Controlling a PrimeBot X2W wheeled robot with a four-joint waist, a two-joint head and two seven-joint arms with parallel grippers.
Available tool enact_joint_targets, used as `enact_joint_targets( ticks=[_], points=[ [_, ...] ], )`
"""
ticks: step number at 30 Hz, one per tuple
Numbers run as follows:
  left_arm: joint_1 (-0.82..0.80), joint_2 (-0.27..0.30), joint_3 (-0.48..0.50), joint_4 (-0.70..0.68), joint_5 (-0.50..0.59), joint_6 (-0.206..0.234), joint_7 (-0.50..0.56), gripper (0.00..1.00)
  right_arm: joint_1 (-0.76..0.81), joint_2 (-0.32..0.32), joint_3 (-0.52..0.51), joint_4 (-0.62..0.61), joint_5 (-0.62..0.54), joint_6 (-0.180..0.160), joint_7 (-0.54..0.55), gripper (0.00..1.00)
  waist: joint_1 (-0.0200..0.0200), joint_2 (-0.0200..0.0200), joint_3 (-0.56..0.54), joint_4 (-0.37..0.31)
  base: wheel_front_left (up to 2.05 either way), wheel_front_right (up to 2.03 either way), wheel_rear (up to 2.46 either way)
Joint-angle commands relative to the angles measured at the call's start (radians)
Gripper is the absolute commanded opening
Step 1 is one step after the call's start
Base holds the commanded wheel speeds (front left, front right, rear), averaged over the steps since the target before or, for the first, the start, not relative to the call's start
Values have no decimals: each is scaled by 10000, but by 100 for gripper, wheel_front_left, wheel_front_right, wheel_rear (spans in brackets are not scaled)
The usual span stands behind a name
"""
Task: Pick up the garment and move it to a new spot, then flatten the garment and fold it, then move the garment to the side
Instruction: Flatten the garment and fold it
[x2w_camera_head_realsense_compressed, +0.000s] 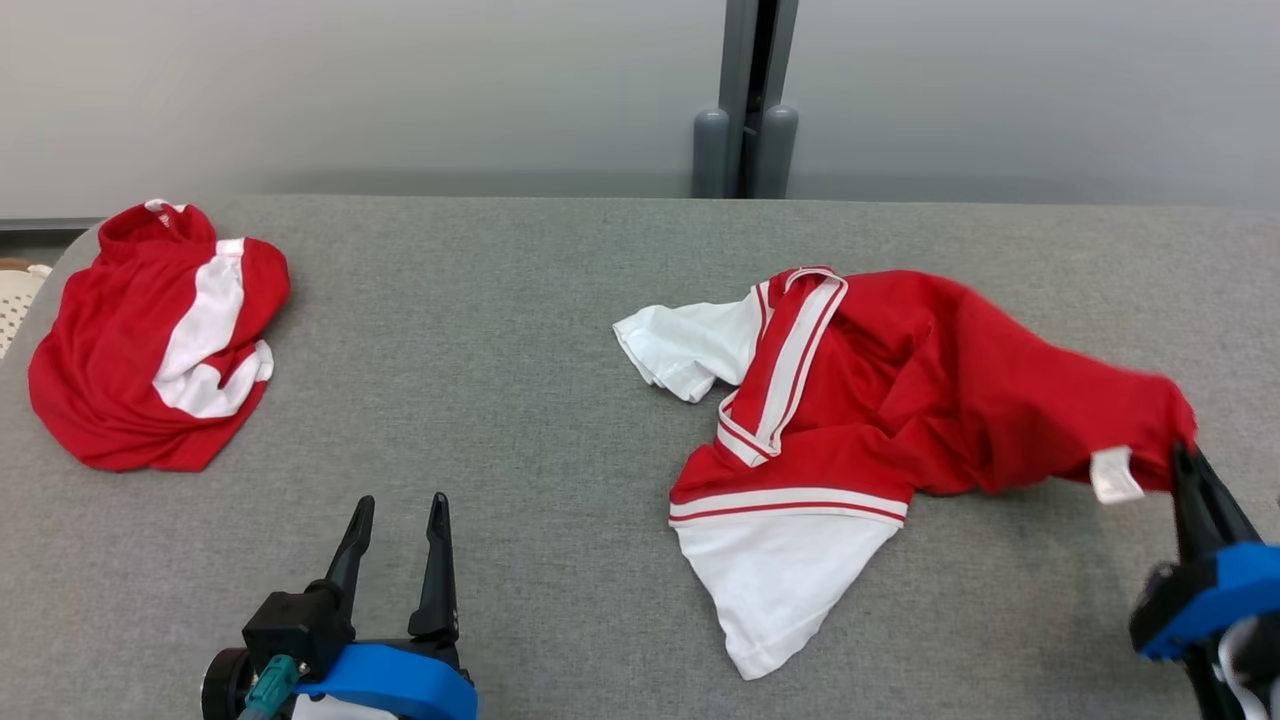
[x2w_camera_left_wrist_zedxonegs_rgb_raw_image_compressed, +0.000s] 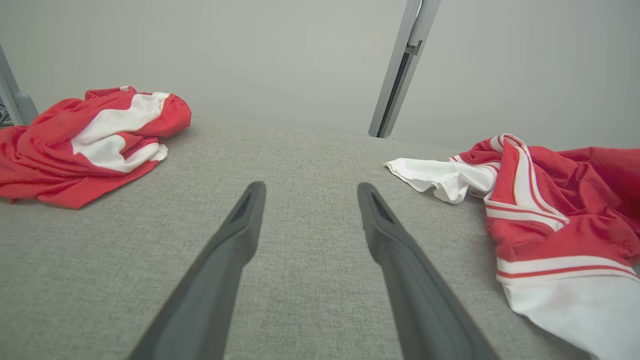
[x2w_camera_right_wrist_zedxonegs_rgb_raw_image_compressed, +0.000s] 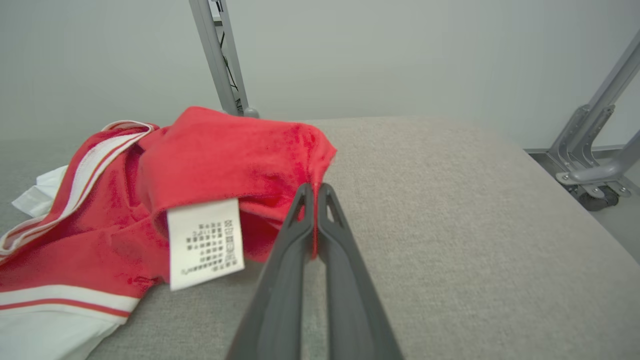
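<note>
A: What is added from the right wrist?
B: Print on the care label. The garment, at the counter's right, is clamped by the closed right pincer; the left pincer is spread open.

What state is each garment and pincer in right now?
garment: crumpled, unfolded, its right edge pinched.
right pincer: shut on that red edge.
left pincer: open, empty.
second garment: bunched up, lying apart, untouched.
care label: hanging out, exposed.
</note>
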Motion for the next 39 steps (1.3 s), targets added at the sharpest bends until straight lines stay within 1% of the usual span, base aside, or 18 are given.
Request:
enact_joint_targets(
  ticks=[1,3,7,9,10,11,12,16,19,22,24,28,31,35,39],
  points=[
    [58,-4,4,-16,57,-38,-28,100,348,35,-263,-121,-115,1,39,0,0,0,-9,-67,0,0,0],
    [27,-4,17,-6,64,-54,-28,100,641,199,-617,-73,-75,1,-52,0,0,0,8,-134,0,0,0],
    [-41,-7,5,31,131,-78,-28,100,896,319,-1224,468,-283,-1,-480,0,0,0,20,-206,0,0,0],
    [-72,-2,7,44,142,-82,-27,100,848,320,-1569,704,-768,-1,-958,0,0,0,14,-230,0,0,0],
    [-83,-5,-2,52,141,-90,-28,100,775,358,-1645,831,-934,-1,-1155,25,0,0,8,-241,0,0,0],
    [-83,-4,-9,57,146,-99,-27,100,706,415,-1708,948,-1092,1,-1346,84,0,0,-2,-252,0,0,0],
    [-79,-4,-22,68,158,-108,-28,100,628,462,-1756,1042,-1170,1,-1522,100,0,0,-13,-260,0,0,0],
    [-69,-4,-132,72,144,-137,-28,100,398,553,-1817,1224,-1389,-1,-2066,100,0,0,-57,-287,0,0,0],
    [-85,-5,-257,64,103,-162,-27,100,304,613,-1765,1204,-1471,-1,-2253,100,0,0,-72,-298,0,0,0],
    [-167,-5,-528,99,35,-190,-27,100,187,686,-1495,1128,-1541,1,-2424,100,0,0,-81,-321,0,0,0],
    [-293,-5,-850,190,2,-245,-28,100,134,710,-1212,1096,-1455,-1,-2465,100,0,0,-74,-344,0,0,0],
    [-743,-5,-1920,712,82,-350,-14,100,44,756,-444,1000,-1377,1,-2474,100,0,0,-35,-452,0,0,0],
    [-1333,-2,-2740,1250,-16,-410,369,100,-65,763,130,885,-1271,-1,-2420,100,0,0,60,-625,0,0,0],
    [-2258,119,-3711,2142,70,-410,1194,100,-196,772,794,770,-1120,1,-2354,100,0,0,249,-968,0,0,0],
    [-3097,273,-4256,3043,-181,-415,2006,100,-400,771,1280,658,-927,1,-2325,100,0,0,473,-1360,0,0,0]
  ],
)
